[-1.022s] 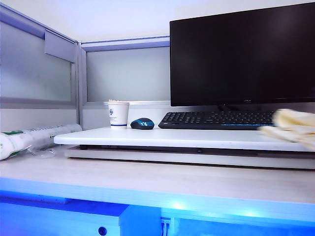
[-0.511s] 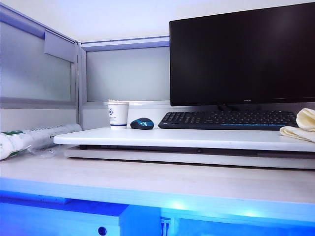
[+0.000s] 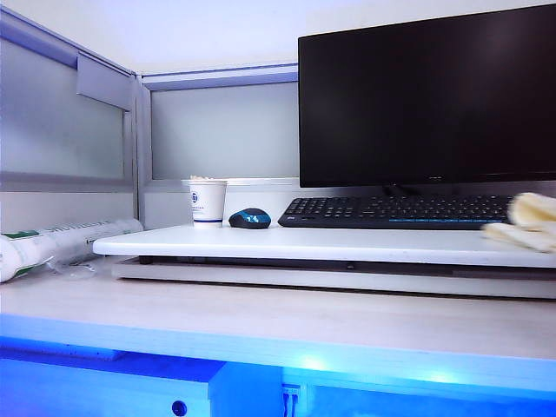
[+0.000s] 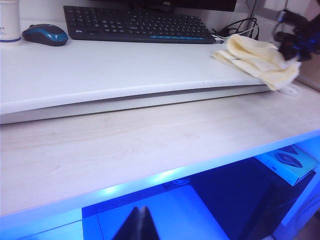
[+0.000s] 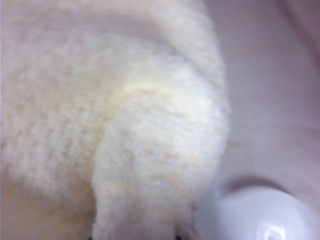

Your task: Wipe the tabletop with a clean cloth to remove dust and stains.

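While the cloth (image 3: 532, 221) lay bunched at the right edge of the exterior frame, on the far right end of the tabletop (image 3: 313, 243), the right gripper (image 4: 295, 37), dark at the upper right of the left wrist view, appeared to pinch its far corner, though its fingers were hidden behind the fabric that filled the right wrist view. The left gripper (image 4: 140, 225) sat clenched and empty at the bottom of its own view, in front of the desk. With part of the cloth overhanging the board's edge, a sweep could drag it off; a wider one might snag the keyboard (image 3: 395, 211) or tip the paper cup (image 3: 208, 202).
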`<action>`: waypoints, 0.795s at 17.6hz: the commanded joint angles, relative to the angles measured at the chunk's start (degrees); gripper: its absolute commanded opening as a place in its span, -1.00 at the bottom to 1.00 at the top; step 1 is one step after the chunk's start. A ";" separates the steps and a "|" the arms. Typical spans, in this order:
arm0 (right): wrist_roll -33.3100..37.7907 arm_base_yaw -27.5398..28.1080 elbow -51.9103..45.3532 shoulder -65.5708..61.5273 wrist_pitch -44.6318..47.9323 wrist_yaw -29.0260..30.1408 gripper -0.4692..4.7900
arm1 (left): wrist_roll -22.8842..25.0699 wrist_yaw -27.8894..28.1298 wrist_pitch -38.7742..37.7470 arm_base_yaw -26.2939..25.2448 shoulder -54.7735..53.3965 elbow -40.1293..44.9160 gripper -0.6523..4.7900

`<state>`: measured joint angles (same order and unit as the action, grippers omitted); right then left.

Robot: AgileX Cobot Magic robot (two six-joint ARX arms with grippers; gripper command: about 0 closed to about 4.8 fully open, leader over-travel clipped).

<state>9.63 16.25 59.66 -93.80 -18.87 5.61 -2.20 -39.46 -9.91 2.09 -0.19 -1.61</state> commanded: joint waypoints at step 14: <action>10.62 -27.21 17.59 -20.04 3.80 0.92 -0.84 | 0.20 -0.22 0.17 -0.02 -0.02 -0.02 -0.78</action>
<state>19.22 -9.58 76.71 -111.66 -10.07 4.75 -2.20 -39.46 -9.89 2.09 -0.19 -1.61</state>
